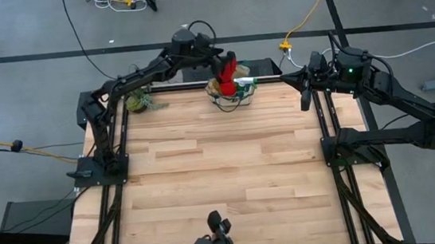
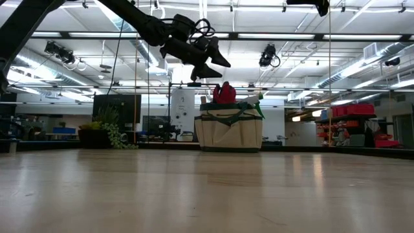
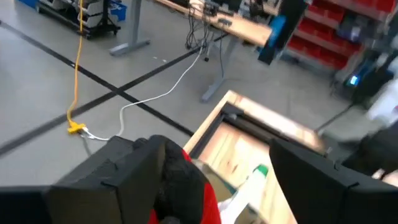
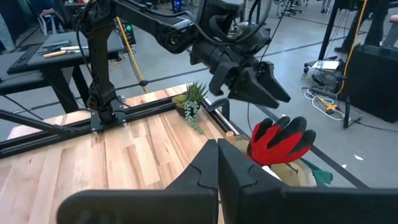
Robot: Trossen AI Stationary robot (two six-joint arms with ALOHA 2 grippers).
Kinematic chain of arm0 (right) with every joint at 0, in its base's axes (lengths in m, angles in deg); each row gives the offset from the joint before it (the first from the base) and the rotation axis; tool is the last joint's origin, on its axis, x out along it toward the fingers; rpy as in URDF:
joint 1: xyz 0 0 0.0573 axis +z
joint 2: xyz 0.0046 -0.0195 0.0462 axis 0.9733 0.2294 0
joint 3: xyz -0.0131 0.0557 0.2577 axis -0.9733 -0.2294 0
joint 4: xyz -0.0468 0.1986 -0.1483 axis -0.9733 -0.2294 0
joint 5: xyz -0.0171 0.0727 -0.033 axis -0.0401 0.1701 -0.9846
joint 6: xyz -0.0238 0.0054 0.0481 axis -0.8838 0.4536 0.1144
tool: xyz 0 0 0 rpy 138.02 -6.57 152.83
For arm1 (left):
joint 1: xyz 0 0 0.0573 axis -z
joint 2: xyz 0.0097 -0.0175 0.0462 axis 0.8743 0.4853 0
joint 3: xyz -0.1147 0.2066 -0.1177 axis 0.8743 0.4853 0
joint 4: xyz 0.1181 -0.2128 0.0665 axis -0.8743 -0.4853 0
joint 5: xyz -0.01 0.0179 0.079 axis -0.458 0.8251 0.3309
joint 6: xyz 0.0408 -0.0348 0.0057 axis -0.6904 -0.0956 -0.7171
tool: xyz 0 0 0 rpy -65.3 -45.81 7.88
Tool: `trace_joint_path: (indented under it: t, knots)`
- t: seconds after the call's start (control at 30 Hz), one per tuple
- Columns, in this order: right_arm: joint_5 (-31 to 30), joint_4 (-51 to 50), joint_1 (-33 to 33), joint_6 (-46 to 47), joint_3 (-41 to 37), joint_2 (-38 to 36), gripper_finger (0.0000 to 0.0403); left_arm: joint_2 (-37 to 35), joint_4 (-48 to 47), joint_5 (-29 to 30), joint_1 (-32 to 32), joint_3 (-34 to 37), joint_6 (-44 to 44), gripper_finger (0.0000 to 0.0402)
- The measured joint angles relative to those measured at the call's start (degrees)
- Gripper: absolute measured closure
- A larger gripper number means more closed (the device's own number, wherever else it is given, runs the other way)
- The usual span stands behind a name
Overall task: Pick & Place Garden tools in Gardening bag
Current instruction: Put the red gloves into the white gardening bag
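The left gripper [image 4: 264, 87] hung just above the gardening bag [image 2: 229, 131], its fingers spread wide and holding nothing. Directly beneath its fingertips the red-and-black glove [image 4: 281, 140] stood out of the bag's top, apart from the fingers, with a green item [image 2: 259, 107] poking out beside it. The right gripper [image 1: 306, 97] waited off to the side of the bag, well apart from it, fingers pressed together and empty. A small leafy plant [image 1: 137, 102] sat on the left gripper's far side from the bag.
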Motion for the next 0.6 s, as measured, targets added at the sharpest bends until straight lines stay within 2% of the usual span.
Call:
trace_joint_path:
  t: [0.17,0.43,0.6]
  knots:
    - [0.0,0.0,0.0,0.1,0.0,0.0,0.0403,0.0,-4.3,5.8,1.7,0.0,-5.4,0.0095]
    - [0.0,0.0,0.0,0.3,0.0,0.8,0.0403,0.0,-7.5,18.6,4.3,0.0,-5.5,0.0095]
    - [0.0,0.0,0.0,0.3,0.0,2.1,0.0403,0.0,-7.6,22.4,5.0,0.0,-5.4,0.0094]
